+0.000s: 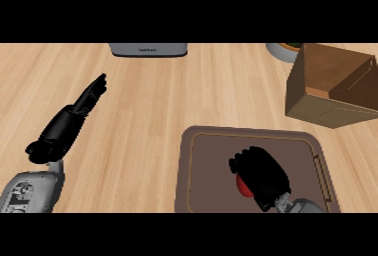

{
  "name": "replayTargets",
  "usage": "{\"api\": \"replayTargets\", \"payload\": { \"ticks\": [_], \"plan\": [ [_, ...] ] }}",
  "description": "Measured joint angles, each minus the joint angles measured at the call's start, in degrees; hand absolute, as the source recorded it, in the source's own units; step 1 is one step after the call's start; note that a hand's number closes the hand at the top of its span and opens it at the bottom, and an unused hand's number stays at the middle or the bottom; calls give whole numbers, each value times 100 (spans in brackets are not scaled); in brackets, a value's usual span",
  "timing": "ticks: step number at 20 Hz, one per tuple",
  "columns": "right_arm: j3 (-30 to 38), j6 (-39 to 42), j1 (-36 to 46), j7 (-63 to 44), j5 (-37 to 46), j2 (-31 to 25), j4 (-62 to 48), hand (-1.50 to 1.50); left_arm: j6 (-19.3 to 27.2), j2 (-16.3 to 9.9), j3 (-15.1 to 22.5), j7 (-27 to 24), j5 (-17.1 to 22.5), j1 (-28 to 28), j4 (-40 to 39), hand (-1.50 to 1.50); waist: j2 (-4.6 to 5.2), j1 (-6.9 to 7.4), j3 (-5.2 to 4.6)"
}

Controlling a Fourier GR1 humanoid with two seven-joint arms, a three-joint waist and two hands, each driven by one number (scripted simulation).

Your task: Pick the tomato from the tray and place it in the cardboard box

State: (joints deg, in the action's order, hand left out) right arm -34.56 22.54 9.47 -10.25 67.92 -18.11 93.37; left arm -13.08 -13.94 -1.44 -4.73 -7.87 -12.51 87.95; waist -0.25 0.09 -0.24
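**A:** Where does the tomato (241, 187) sit?

**B:** On the brown tray (203, 170), low in the head view. Only a small red patch of it shows, at the left side of the right hand (260, 175). The hand covers the rest.

**A:** And how does that hand stand?

**B:** Its black fingers are curled down over the tomato, bent round it, with the fingertips toward the tray's middle. The grey wrist comes in from the lower edge, over the tray's near side.

**A:** Is the tomato lifted?

**B:** That cannot be told; the hand hides where the fruit meets the tray.

**A:** What of the left hand (87, 100)?

**B:** It lies over the bare wooden surface (184, 95), well to the left of the tray, fingers straight and pressed together, pointing up and away toward the far edge. It holds nothing.

**A:** And the cardboard box (332, 90)?

**B:** At the upper right, apart from the tray and beyond its far right corner. It is open at the top, its inside visible.

**A:** Anything else?

**B:** A grey appliance (148, 49) shows at the far edge, cut off by the view, and a round grey vessel (282, 51) peeks out just behind the box.
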Motion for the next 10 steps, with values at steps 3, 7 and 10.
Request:
{"api": "replayTargets", "payload": {
  "ticks": [3, 7, 10],
  "plan": [
    [-6, -374, 40, 224, 201, 29, -66, 150, -54, -10, -48, 22, 9, -32, -21, 0, -6, -4, -6],
    [3, -666, 25, 560, 393, 52, -82, 150, -66, 28, -68, 82, -29, 2, 76, 0, -3, -7, -3],
    [-24, -697, 69, 1168, 109, 9, -90, 150, -17, 86, -29, 47, -96, 11, 62, 0, 12, -2, 4]
  ]
}}
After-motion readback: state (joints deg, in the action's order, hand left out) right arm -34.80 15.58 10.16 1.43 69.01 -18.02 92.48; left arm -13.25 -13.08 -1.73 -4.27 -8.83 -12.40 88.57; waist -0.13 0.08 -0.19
